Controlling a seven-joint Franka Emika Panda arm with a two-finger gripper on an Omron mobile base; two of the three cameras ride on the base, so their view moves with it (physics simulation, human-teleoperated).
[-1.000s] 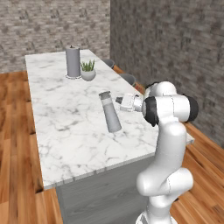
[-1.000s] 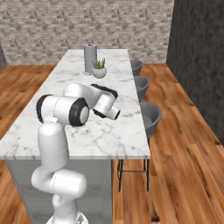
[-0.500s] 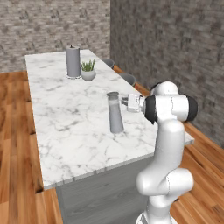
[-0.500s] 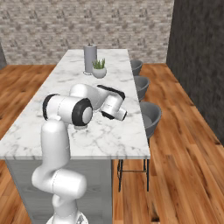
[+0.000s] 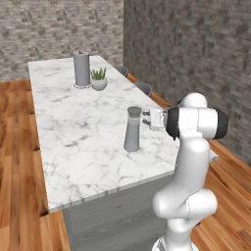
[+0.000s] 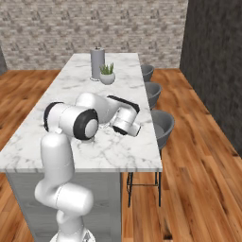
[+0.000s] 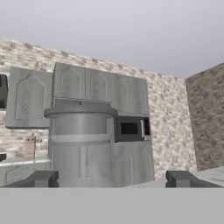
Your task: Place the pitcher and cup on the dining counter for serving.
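The grey pitcher (image 5: 132, 130) stands upright on the white marble dining counter (image 5: 73, 147), about midway between its left and right edges. My gripper (image 5: 145, 118) is level with the pitcher's upper part, just to its right, and open. In the hand view the pitcher (image 7: 81, 144) is close in front. The two fingertips (image 7: 43, 178) stand wide apart at either side and do not touch it, so the gripper (image 7: 113, 179) holds nothing. In the right base view my arm covers the pitcher on the dining counter (image 6: 118, 151). The cup is out of view.
A straight grey cylinder (image 5: 81, 68) (image 6: 97, 63) and a small potted plant (image 5: 99, 80) (image 6: 107, 74) stand at the counter's far end. Grey stools (image 6: 160, 125) line the counter's right side. Wall cabinets and a microwave (image 7: 131, 128) lie beyond the pitcher.
A second ago the pitcher hung tilted in the shut gripper. It now stands upright on the counter, and the fingers have opened off it.
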